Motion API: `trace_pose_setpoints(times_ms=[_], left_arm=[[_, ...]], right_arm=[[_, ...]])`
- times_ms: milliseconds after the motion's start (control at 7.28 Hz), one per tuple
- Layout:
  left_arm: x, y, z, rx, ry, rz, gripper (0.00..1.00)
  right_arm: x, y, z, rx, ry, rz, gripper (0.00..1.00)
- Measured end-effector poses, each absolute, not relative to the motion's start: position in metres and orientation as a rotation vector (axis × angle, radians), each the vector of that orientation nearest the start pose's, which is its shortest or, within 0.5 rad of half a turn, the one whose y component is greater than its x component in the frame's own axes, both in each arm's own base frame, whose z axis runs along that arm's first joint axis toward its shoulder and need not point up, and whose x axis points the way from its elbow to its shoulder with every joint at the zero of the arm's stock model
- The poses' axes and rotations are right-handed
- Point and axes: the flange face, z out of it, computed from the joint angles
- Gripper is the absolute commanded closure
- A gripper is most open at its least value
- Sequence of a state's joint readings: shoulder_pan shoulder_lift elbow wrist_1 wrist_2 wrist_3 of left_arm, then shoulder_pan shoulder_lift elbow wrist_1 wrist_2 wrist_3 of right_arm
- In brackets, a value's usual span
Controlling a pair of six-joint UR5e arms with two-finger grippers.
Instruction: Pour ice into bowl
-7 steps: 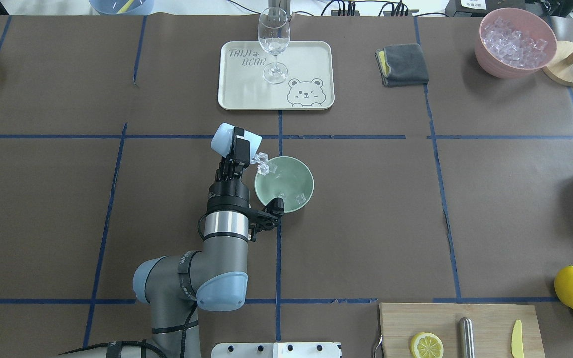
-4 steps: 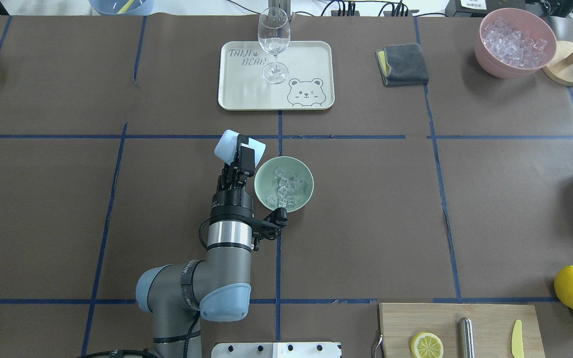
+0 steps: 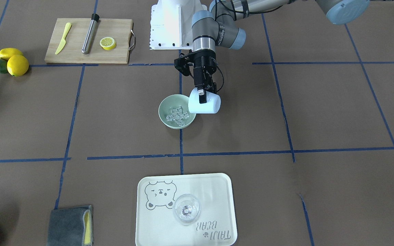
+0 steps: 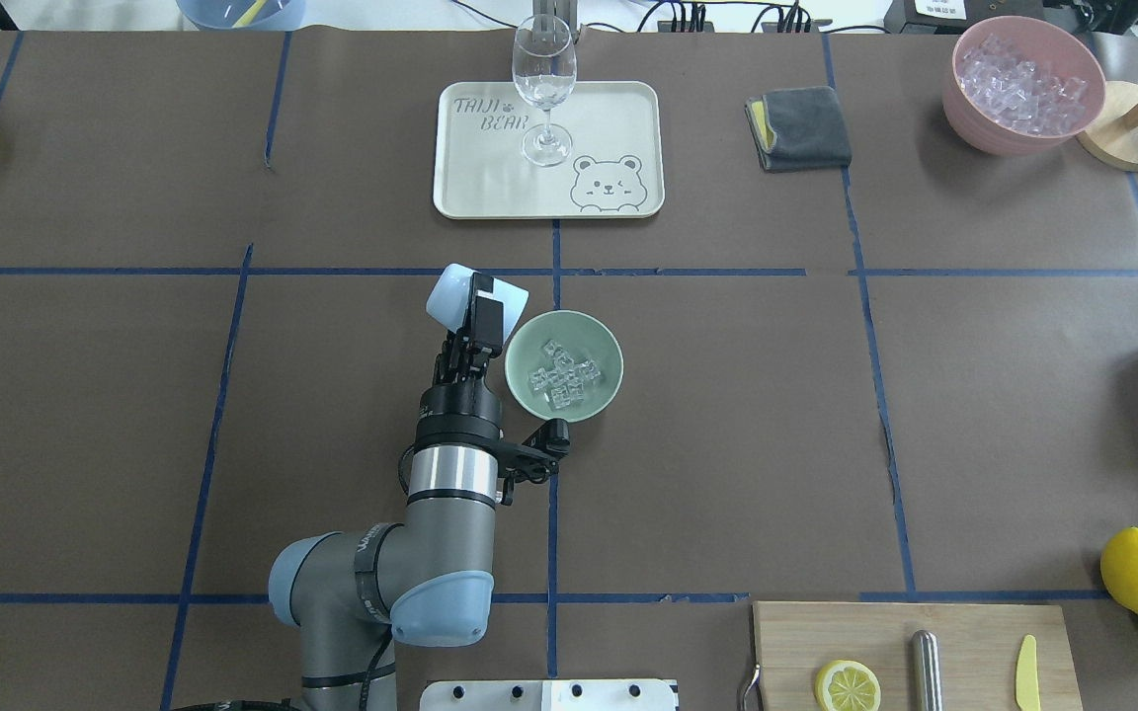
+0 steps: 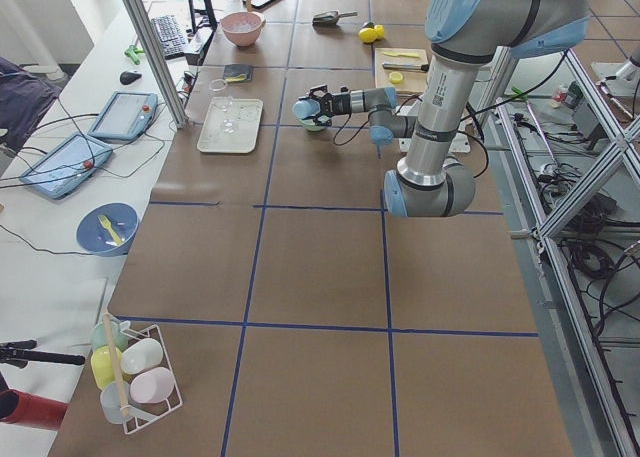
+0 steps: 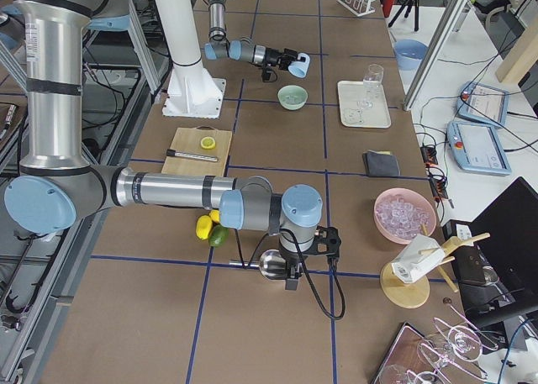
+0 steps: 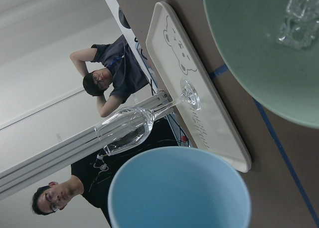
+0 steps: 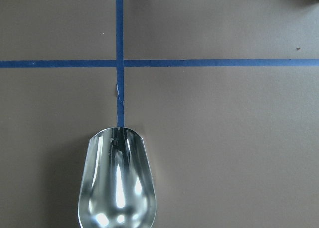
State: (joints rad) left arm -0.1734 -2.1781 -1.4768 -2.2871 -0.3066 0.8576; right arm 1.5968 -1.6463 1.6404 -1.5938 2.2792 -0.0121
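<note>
The pale mint-green bowl [image 4: 607,348] stands at the table's middle and holds the ice [image 4: 561,377], a heap of small clear cubes. The ice also shows in the front view [image 3: 178,116] and in the left wrist view [image 7: 299,18]. My left gripper [image 4: 482,301] is closed around a pale blue cup [image 4: 452,293]. It holds the cup tipped on its side, mouth toward the bowl, just at the bowl's left rim. The cup looks empty in the left wrist view [image 7: 179,188]. My right gripper [image 6: 294,270] is at a metal scoop [image 8: 117,183] low over the table; I cannot tell whether it is shut.
A cream bear tray [image 4: 618,109] with a clear wine glass [image 4: 543,79] stands beyond the bowl. A pink bowl of ice [image 4: 1023,84] and a grey cloth [image 4: 801,126] are at the far right. A cutting board [image 4: 964,642] with a lemon half and lemons [image 4: 1137,571] are near right.
One second ago ice was falling from the tipped cup into the bowl. Now all the cubes lie in the bowl. The cup has shifted slightly toward me and stays tipped.
</note>
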Motion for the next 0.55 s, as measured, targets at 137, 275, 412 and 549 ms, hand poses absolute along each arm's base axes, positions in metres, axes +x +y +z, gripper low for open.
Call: trace_pose_setpoints(times_ms=[137, 275, 412, 549], left_arm=[[0.587, -0.34, 0.23, 1.389, -0.741, 0.98, 1.0], [0.574, -0.347, 0.225, 1.451, -0.651, 0.907, 1.0], [0.561, -0.355, 0.224, 1.532, -0.518, 0.83, 1.0], [0.549, -0.363, 0.227, 1.615, -0.34, 0.737, 1.0]], right_arm=[[0.08, -0.455, 0.668, -0.015, -0.708, 0.023, 0.0], [0.08, -0.455, 0.668, -0.016, -0.709, 0.022, 0.0], [0.08, -0.454, 0.669, -0.017, -0.709, 0.021, 0.0], [0.08, -0.452, 0.671, -0.019, -0.71, 0.021, 0.0]])
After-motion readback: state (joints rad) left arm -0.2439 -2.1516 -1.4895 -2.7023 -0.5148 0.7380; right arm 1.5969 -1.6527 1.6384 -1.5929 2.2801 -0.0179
